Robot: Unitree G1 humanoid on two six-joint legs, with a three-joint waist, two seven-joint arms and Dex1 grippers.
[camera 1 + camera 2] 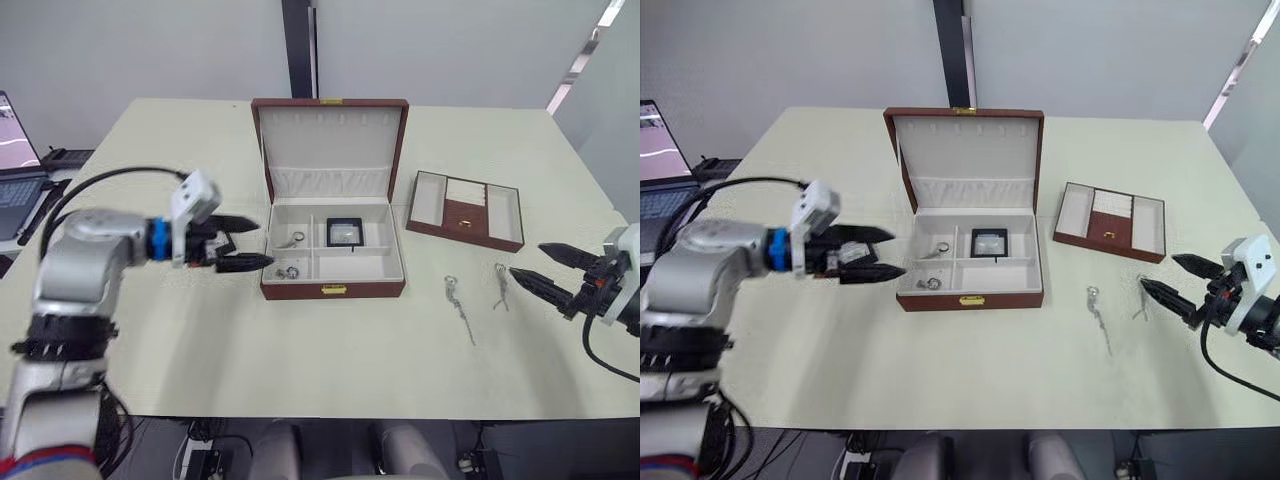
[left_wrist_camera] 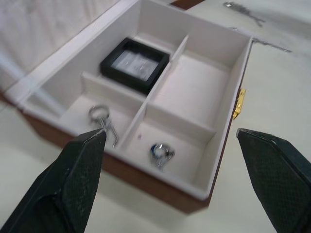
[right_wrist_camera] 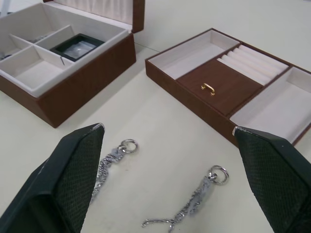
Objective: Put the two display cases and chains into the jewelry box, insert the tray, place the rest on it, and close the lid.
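Two chains (image 3: 114,165) are laid on the surface (image 1: 300,350) between the open jewelry box (image 1: 333,262) and the right claw (image 1: 545,268), whose fingers are spread apart. One black display case (image 1: 344,232) is seated in the box's rear compartment, and the tray (image 1: 466,209) is set beside the box. The left claw (image 1: 245,243) is held at the box's left wall with its fingers parted.

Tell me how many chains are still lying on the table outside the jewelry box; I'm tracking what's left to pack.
2. One chain lies in front of the jewelry box's right corner; the other chain lies right of it, before the tray.

Leather-look box, metal trinkets, matt desk

The jewelry box (image 1: 333,290) looked like smooth brown leatherette lined with pale cloth; its clasp (image 1: 333,290) was brassy; both chains (image 3: 114,162) shone silver; the desk (image 1: 300,360) was matt.
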